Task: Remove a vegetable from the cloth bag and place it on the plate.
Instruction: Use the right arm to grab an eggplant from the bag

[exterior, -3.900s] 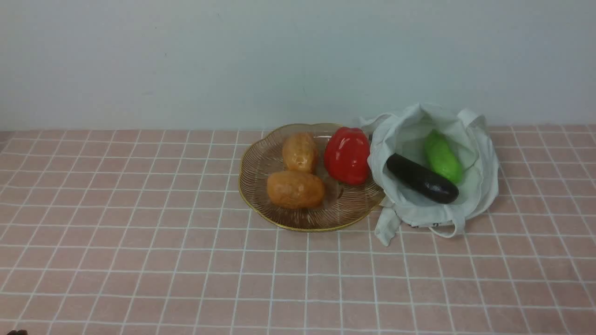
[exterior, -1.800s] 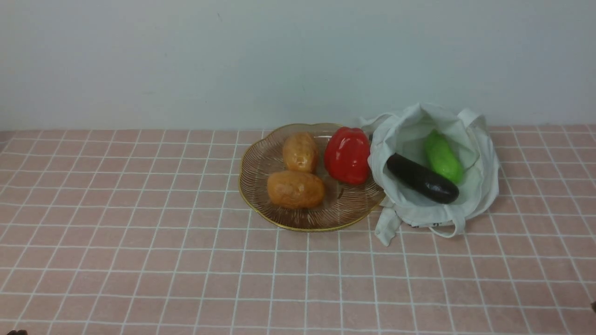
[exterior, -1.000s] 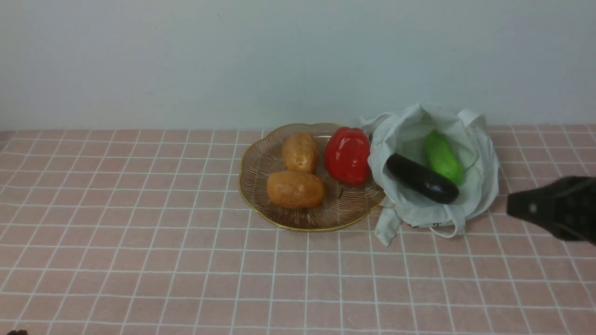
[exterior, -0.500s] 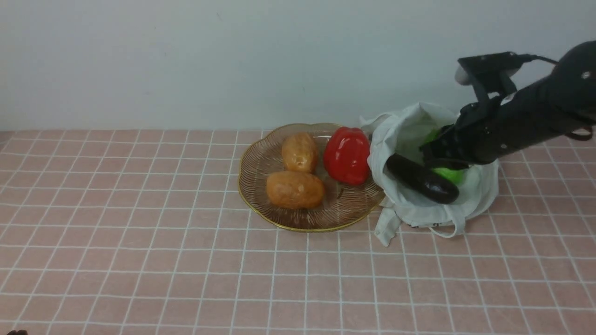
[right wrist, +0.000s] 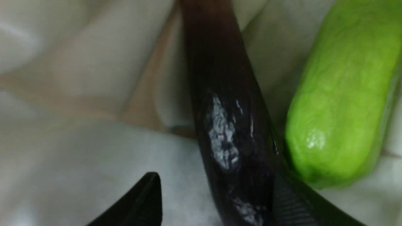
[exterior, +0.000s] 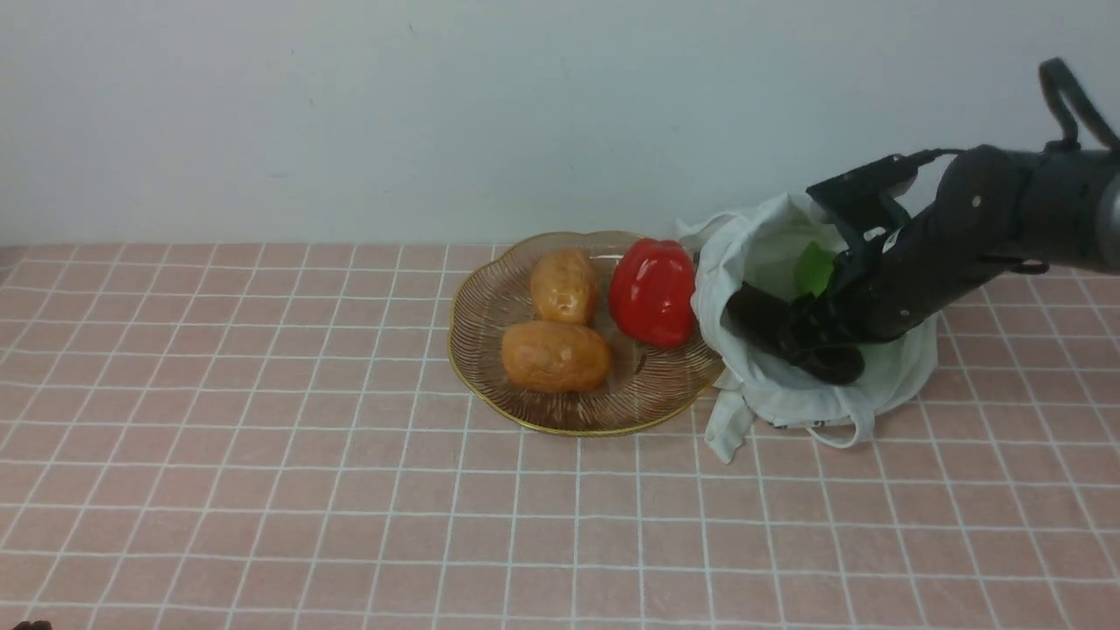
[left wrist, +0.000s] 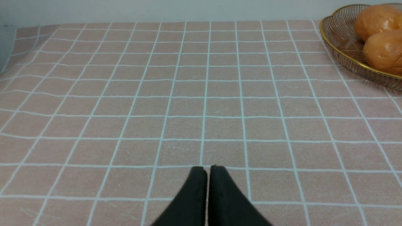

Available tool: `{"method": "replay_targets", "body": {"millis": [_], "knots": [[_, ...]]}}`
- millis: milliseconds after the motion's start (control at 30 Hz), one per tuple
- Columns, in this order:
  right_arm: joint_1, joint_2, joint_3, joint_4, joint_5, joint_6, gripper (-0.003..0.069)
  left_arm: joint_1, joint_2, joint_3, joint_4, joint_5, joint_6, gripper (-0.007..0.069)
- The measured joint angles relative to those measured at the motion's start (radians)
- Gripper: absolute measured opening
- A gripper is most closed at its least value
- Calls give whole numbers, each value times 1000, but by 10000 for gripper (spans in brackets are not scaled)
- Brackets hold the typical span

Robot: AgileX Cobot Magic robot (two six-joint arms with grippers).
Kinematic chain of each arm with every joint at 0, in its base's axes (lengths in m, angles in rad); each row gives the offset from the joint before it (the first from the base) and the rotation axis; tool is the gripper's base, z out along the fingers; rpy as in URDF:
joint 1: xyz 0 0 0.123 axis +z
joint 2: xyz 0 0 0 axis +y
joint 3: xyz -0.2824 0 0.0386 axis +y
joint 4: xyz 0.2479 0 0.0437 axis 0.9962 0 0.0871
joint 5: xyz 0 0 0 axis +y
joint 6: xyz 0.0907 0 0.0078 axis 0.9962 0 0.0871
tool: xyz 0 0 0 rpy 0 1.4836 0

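The dark eggplant [exterior: 754, 317] lies in the open white cloth bag [exterior: 787, 394], next to the green vegetable [exterior: 814, 269]. My right gripper [exterior: 809, 337] is open and reaches into the bag, its jaws on either side of the eggplant [right wrist: 229, 131]; one finger [right wrist: 141, 201] is well apart from it, the other [right wrist: 295, 201] is against it beside the green vegetable [right wrist: 339, 103]. The amber glass plate [exterior: 490, 367] stands left of the bag. My left gripper [left wrist: 207, 171] is shut and empty, low over the tablecloth, with the plate [left wrist: 336, 40] off to one side.
The plate holds two brown potatoes [exterior: 556, 354] and a red bell pepper [exterior: 652, 289] that leans close to the bag. A pink checked tablecloth [exterior: 262, 455] covers the table. A pale wall stands behind.
My right arm came in from the right, rose over the bag and has dropped into it, now straddling the eggplant. The vegetables and the plate have not moved.
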Motion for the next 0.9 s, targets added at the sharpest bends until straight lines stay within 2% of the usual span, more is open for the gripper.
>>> {"method": "replay_targets", "body": {"millis": [400,467,500,567,667,867,900], "knots": [[-1,97,-6,-13,-97,-4,440,0,0,0,0,0,0,-5],[0,102,-6,-10,-97,1,410,0,0,0,0,0,0,-5],[0,101,-6,-10,-97,9,367,0,0,0,0,0,0,-5],[0,96,-6,-10,-88,16,355,0,0,0,0,0,0,-5],[-3,56,-5,-23,-9,27,355,0,0,0,0,0,0,-5],[-53,-129,-5,-61,336,133,355,0,0,0,0,0,0,-5],[-58,-136,-5,-61,347,140,355,0,0,0,0,0,0,-5]]}}
